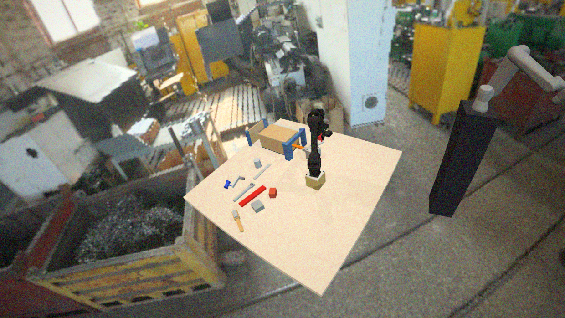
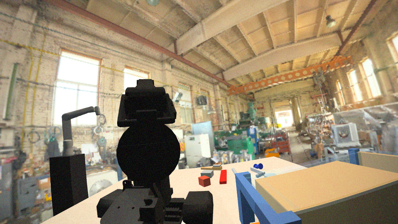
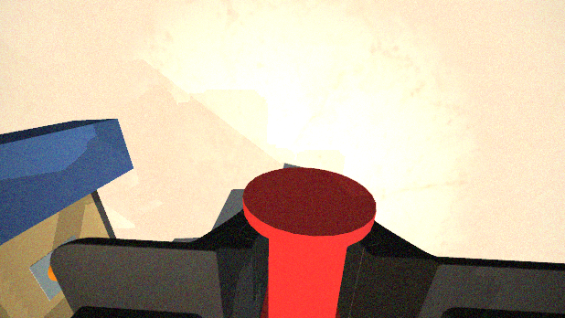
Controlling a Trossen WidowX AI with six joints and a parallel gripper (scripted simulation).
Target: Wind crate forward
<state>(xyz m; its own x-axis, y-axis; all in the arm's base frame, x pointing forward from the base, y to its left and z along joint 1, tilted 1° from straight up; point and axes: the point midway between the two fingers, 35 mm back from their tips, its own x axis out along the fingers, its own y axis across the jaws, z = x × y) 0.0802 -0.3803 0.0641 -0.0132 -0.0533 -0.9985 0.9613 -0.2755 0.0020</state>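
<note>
My gripper (image 3: 307,256) (image 1: 321,136) is shut on the red knob (image 3: 309,201) of the winch handle, gripping its red stem from both sides. It is just right of the cubby's mouth. The winch is mostly hidden under my hand; only a grey corner (image 3: 229,207) shows. The tan crate (image 1: 276,137) (image 2: 320,182) (image 3: 23,249) sits flat in the cubby. Its front is close behind the blue frame (image 1: 291,147) (image 2: 245,192) (image 3: 59,160); I cannot tell if they touch. A short orange strap (image 1: 297,146) (image 3: 51,274) runs from the crate toward the winch.
Loose tools lie on the bench's left: a blue-knobbed crank (image 1: 233,184) (image 2: 258,166), grey cylinder (image 1: 257,162), wrench (image 1: 243,192), red bar (image 1: 252,196) (image 2: 223,176), red cube (image 1: 272,192) (image 2: 204,180), grey block (image 1: 257,205). A black pillar (image 1: 462,157) (image 2: 68,180) stands off the bench.
</note>
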